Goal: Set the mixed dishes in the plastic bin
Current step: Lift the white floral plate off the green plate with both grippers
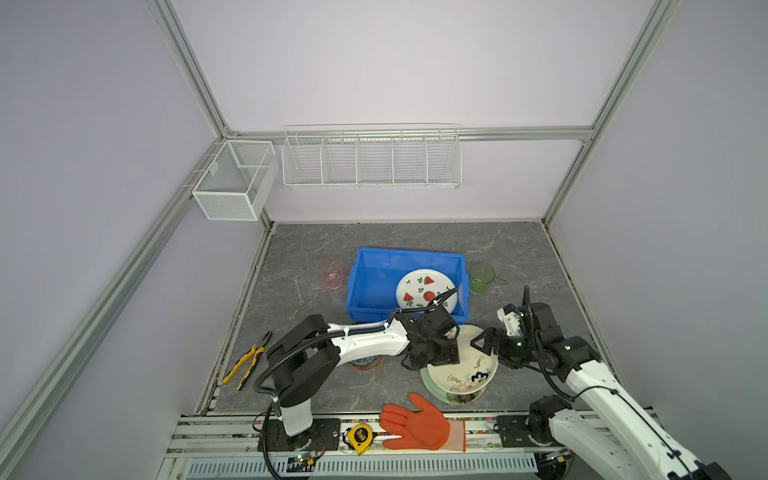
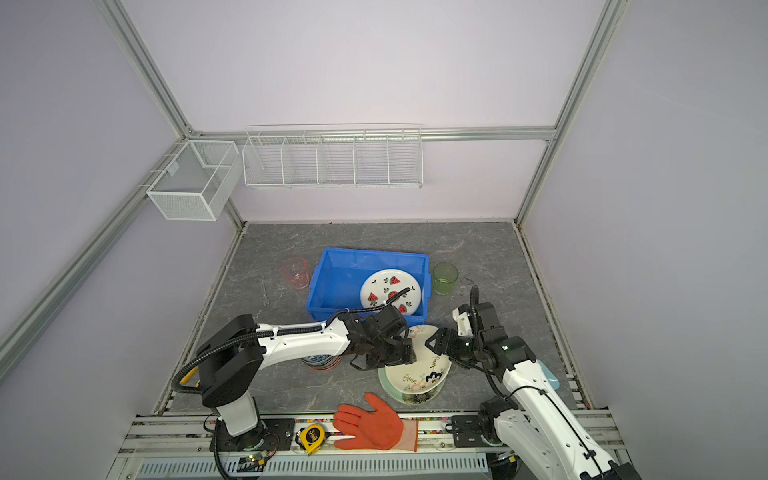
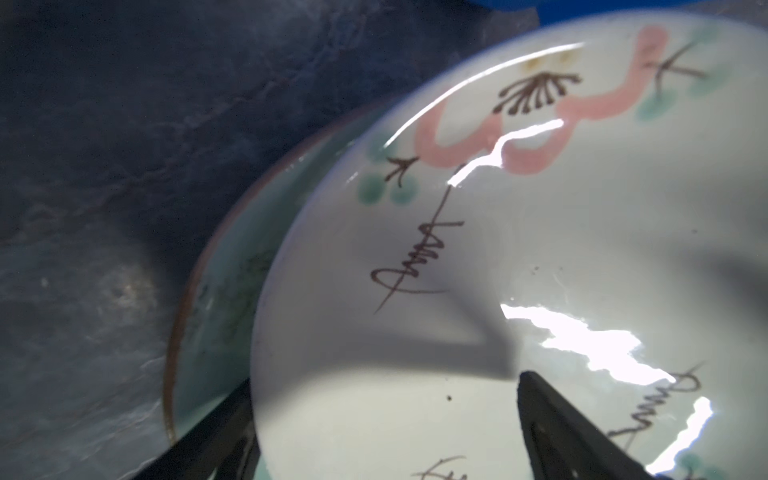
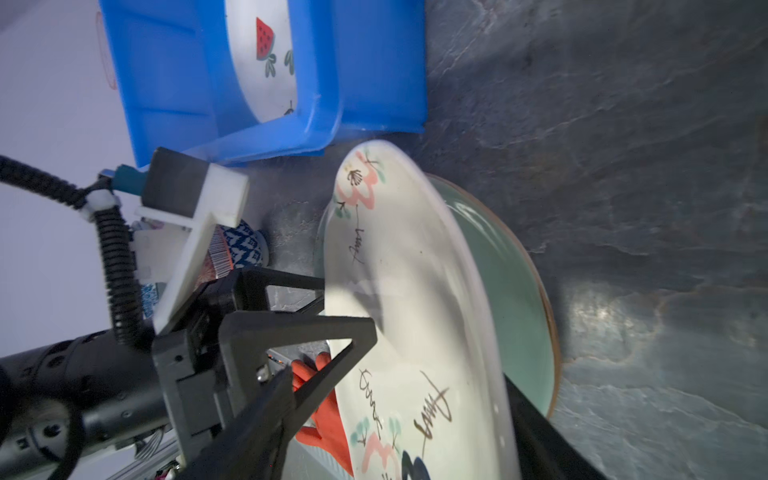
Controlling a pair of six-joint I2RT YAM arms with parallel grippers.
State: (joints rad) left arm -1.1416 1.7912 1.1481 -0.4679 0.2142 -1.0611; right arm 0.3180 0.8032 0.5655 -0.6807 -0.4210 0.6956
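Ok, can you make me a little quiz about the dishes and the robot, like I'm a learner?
1. True or false: the watermelon plate already lies inside the blue bin.
2. Which colour cup stands right of the bin in both top views? A pink, B green, C orange.
3. Fill the gap: the left end effector and the right end effector each straddle the rim of the ___ plate.
Key: 1 true. 2 B, the green cup. 3 floral: the floral plate, tilted on the mint green plate.
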